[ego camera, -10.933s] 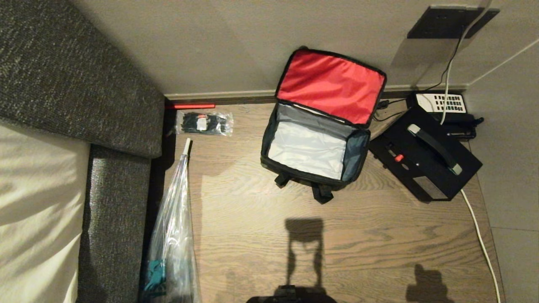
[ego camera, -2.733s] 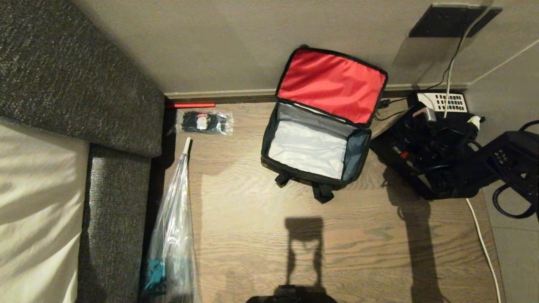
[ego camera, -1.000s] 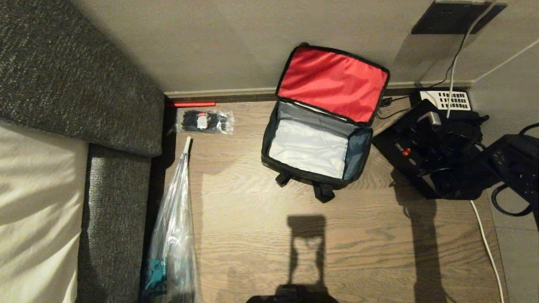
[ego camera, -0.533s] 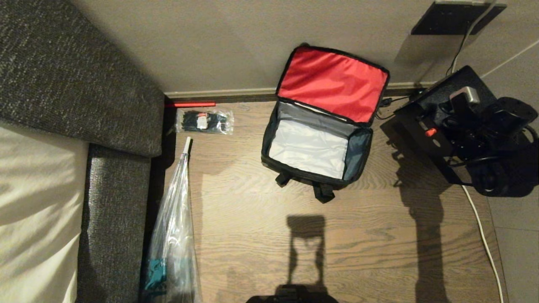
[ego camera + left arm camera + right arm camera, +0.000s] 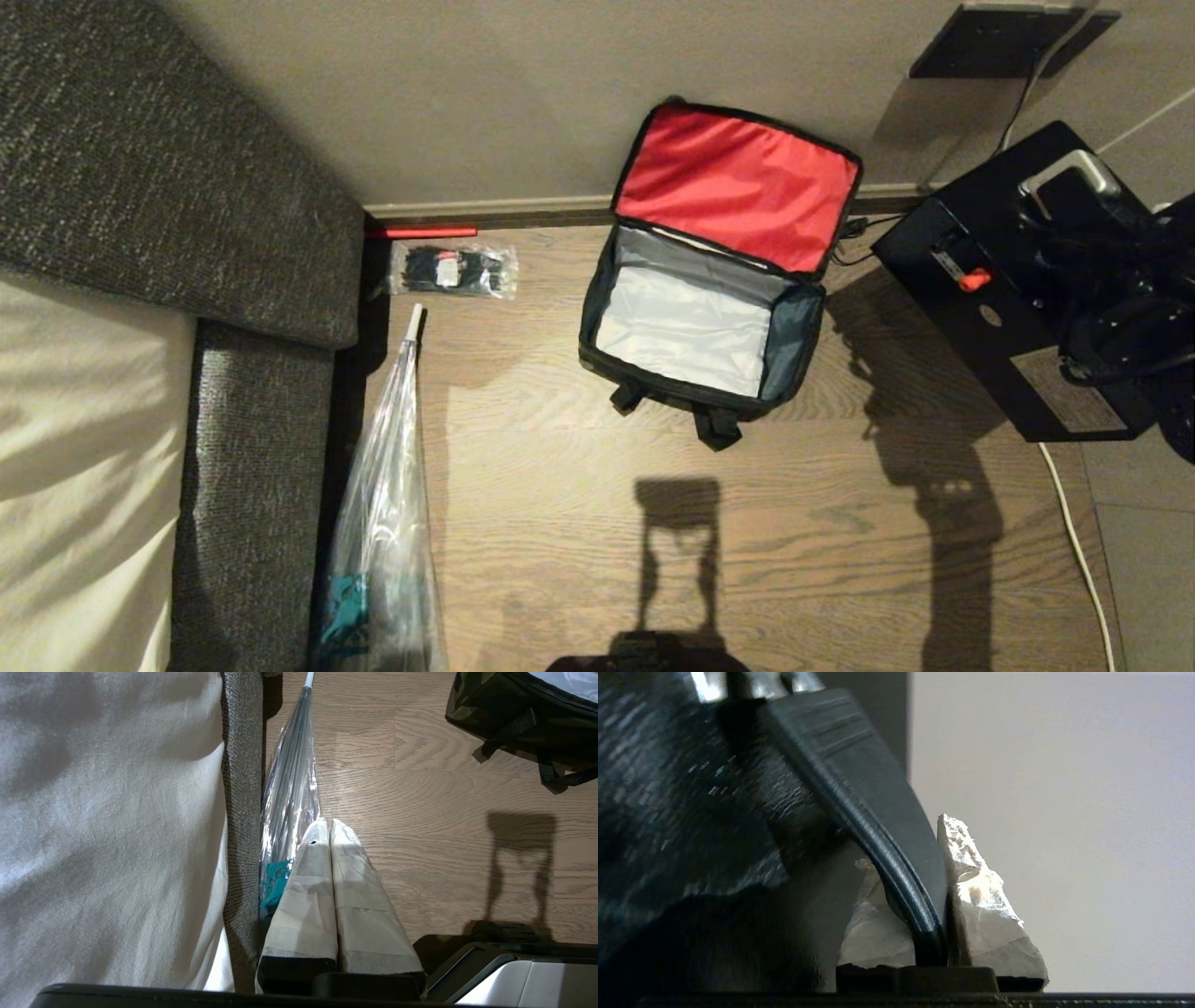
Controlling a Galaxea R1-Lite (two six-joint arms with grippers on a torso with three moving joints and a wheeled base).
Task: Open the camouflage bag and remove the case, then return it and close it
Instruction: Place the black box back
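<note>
**Case lifted beside the open bag**

At far left, the left tool (image 5: 329, 828) hangs parked with its fingers pressed together, beside the sofa (image 5: 140, 187). Centre: the camouflage bag (image 5: 700, 327) sits open on the floor (image 5: 560, 467), red lid up. Right: the right tool (image 5: 941, 868) is clenched on the strap handle (image 5: 878, 812) of the case (image 5: 990, 280), raised clear of the floor.

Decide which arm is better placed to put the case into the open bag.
Right: its fingers already clamp the handle of the case, lifted beside the camouflage bag. The left gripper hangs shut by the sofa.
</note>
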